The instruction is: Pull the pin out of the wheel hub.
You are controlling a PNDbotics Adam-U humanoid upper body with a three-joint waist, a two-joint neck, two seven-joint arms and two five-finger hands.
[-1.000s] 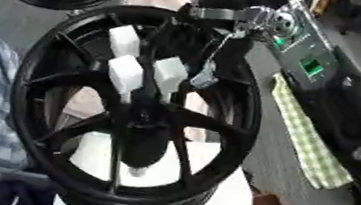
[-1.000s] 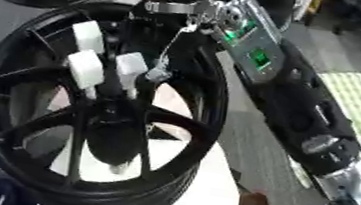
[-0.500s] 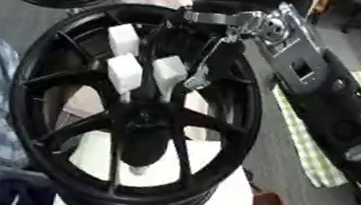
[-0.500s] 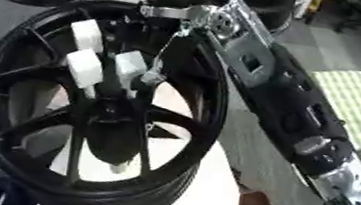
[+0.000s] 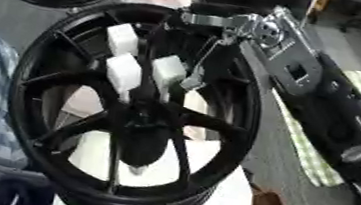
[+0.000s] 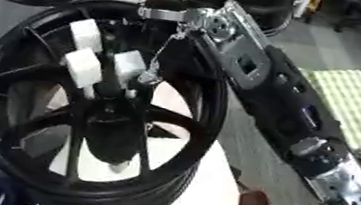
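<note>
Reaching over far rim of black wheel hub point(image 5: 129, 117), right hand point(image 5: 221, 24), fingers wide open, none visibly pinching white pins point(image 5: 124, 70); fingertip could slip off pin.

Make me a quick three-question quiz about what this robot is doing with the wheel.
1. True or false: the right hand reaches inside the black wheel from the upper right.
2. What colour are the fingertips near the hub? A) red B) silver C) green
3. What lies on the table to the right of the arm?

Key: 1 true. 2 B. 3 A green checked cloth.
</note>
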